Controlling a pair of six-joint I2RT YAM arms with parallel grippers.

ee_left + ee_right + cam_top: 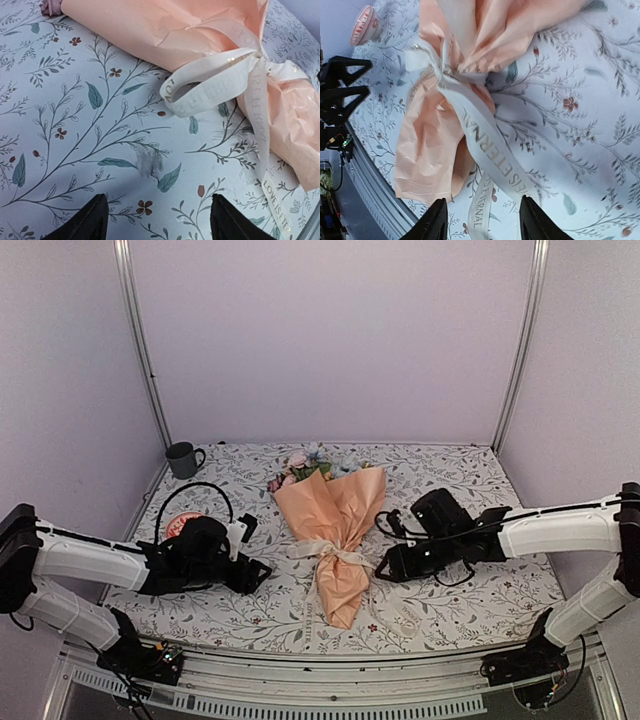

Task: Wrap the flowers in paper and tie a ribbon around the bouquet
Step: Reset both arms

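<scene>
Bouquet (335, 515) lay in the middle of the leaf-printed tablecloth (470, 600), the pointed end of its paper (340, 592) nearest the arms' bases, with tails of the cream ribbon (325, 552) trailing towards the near edge. Further up, that ribbon was tied in a bow around the cone's waist. To either side of the bow, the left gripper (155, 212) and the right gripper (482, 217) stood with fingers spread, pinching nothing; one tail ran along the cloth under the right one's gap. Beyond, the flowers (300, 465) poked from the cone's wide mouth. A red-and-white dish (180, 525) sat partly hidden behind the left arm, and a dark mug (183, 458) stood in the far left corner.
</scene>
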